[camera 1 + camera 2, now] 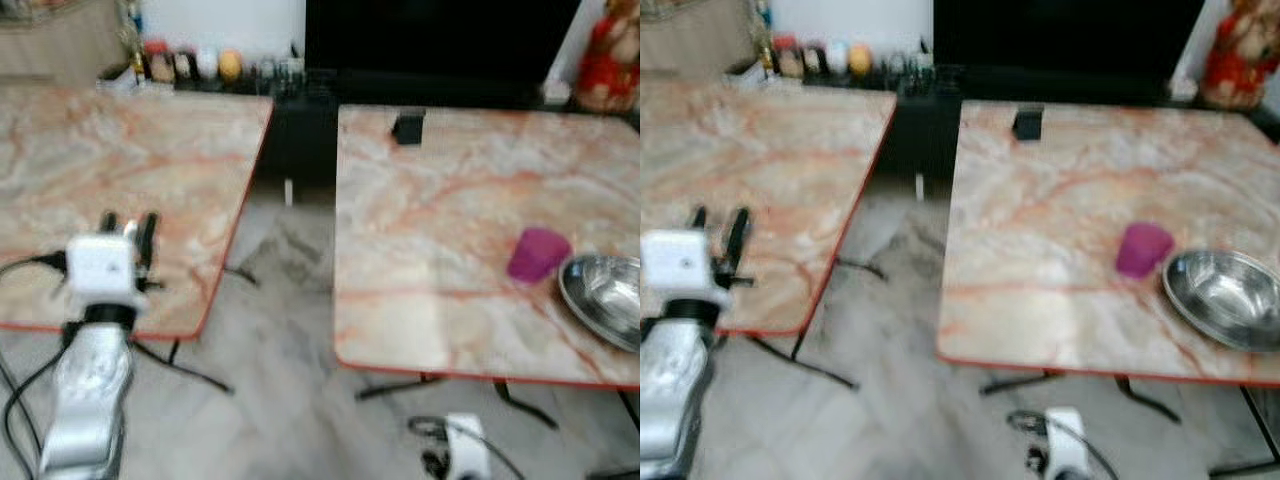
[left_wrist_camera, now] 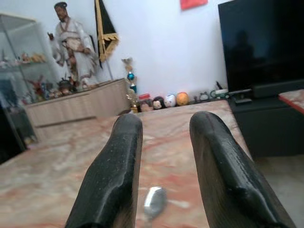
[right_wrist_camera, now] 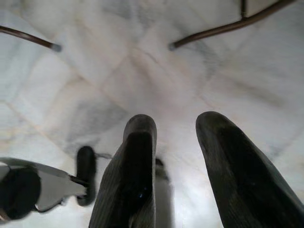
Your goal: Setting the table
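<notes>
I have two marble-topped desks in front of me with a strip of pale floor (image 1: 290, 330) between them. My left tool (image 1: 128, 232) is up over the near part of the left desk (image 1: 120, 170), its two black fingers (image 2: 114, 171) spread apart with nothing between them. In the left wrist view a spoon (image 2: 154, 202) lies flat on that desk just below the gap between the fingers; I cannot tell whether the fingers touch the top.

On the right desk (image 1: 1060, 200) a purple cup (image 1: 1142, 250) stands upright near the front right part, and just beside it, toward the right edge, sits a steel bowl (image 1: 1225, 297), apart from the cup or barely so; the blur makes that hard to judge. A small dark object (image 1: 1028, 123) rests near the far edge of the same desk.

My right tool (image 3: 175, 171) hangs low below the right desk's front edge, pointing at the floor, its fingers spread and holding nothing. Thin dark desk legs (image 3: 223, 28) cross the floor in its wrist view.

Behind the desks a row of small figurines (image 1: 190, 65) lines a low shelf, next to a dark television (image 1: 440, 40).
</notes>
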Available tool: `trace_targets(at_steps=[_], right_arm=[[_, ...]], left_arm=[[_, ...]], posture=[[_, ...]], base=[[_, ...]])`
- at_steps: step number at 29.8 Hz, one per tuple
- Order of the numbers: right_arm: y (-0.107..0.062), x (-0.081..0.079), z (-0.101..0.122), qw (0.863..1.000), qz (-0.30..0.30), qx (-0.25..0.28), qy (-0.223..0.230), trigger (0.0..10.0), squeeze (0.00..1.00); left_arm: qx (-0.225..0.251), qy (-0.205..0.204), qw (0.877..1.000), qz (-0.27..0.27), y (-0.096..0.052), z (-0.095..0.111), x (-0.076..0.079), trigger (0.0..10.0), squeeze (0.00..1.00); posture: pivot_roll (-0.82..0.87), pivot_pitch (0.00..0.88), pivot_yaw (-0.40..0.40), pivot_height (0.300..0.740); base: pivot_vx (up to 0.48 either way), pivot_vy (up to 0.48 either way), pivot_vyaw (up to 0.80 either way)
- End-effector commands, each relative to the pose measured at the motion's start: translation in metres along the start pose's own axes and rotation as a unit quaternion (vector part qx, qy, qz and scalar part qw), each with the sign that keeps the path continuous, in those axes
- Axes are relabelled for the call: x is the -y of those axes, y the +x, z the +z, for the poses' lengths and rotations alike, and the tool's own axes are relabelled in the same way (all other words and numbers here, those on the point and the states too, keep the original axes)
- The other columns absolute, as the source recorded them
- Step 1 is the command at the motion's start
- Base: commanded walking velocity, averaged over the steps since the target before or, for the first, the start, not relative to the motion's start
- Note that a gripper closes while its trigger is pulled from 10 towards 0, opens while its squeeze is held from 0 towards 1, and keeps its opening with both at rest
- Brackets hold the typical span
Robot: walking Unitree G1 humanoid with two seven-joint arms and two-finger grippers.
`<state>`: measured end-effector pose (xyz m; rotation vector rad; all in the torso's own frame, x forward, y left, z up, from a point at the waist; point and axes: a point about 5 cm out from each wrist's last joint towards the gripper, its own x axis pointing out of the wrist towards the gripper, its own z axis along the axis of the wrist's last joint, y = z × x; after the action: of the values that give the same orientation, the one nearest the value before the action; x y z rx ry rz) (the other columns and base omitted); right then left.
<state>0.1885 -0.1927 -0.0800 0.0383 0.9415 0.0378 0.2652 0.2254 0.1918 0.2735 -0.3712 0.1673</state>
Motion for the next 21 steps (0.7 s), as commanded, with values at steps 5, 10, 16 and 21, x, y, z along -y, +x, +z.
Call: trace_targets(at_steps=[5,10,16,21], right_arm=[[-0.003,0.009,-0.009,1.0,-0.01,-0.013,0.004,10.0,0.0],[-0.003,0.008,-0.009,1.0,-0.01,-0.014,0.004,10.0,0.0],[-0.003,0.009,-0.009,1.0,-0.011,-0.013,0.004,10.0,0.0],[-0.003,0.008,-0.008,1.0,-0.011,-0.013,0.004,10.0,0.0]], left_arm=[[0.0,-0.002,1.0,-0.003,-0.001,0.002,0.004,10.0,0.0],[-0.003,-0.002,1.0,-0.001,-0.003,0.001,0.003,10.0,0.0],[-0.016,-0.002,1.0,0.003,-0.009,-0.005,0.002,10.0,0.0],[-0.016,0.002,1.0,0.008,-0.009,-0.004,-0.002,10.0,0.0]], posture=[[0.02,0.0,-0.017,0.724],[0.02,0.0,-0.019,0.724],[0.02,0.0,-0.018,0.724],[0.03,0.0,-0.02,0.724]], base=[[0.0,0.447,0.0],[0.0,0.449,0.0],[0.0,0.447,0.0],[0.0,0.448,0.0]])
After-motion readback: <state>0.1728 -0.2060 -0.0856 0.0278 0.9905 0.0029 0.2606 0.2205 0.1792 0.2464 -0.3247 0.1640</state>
